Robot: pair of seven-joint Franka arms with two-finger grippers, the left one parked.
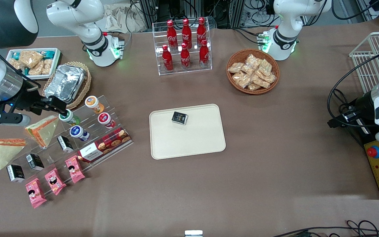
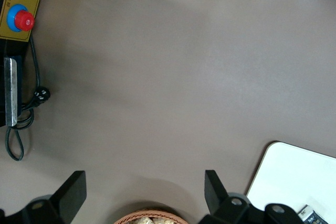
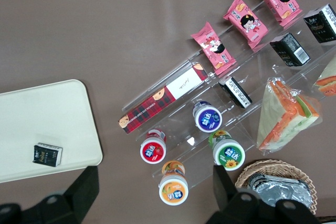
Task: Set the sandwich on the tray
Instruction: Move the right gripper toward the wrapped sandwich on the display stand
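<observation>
Here, toward the working arm's end of the table, the sandwich [image 1: 3, 153] stands on the clear acrylic stepped rack [image 1: 117, 126]. It is a triangular wedge in glossy clear wrap, with plain pale bread faces and an orange-red filling along its thick edge. It is well apart from the tray and nothing is touching it. Beside it on the same rack sits a second wedge [image 1: 43, 130] with a wide orange band across its face.

The gripper [image 1: 59, 107] hovers above the rack, over a green-lidded cup [image 1: 66, 116] and just beside a wicker basket [image 1: 86, 89] that holds a crinkled foil container [image 1: 65, 82]. In the right wrist view its two dark fingers [image 3: 84, 192] are spread wide with nothing between them.

Round cups with orange [image 1: 92, 102], red [image 1: 104, 118] and blue [image 1: 77, 131] lids stand on the rack's steps. A long red tartan biscuit box [image 1: 105, 144] lies nearer the front camera than the cups, and three pink snack packets [image 1: 53, 180] lie nearer still.

The tray [image 1: 189, 141] lies flat in the middle of the brown table. It is a smooth cream rectangle with rounded corners and a low rim, and it carries one small black packet [image 1: 179, 118].
</observation>
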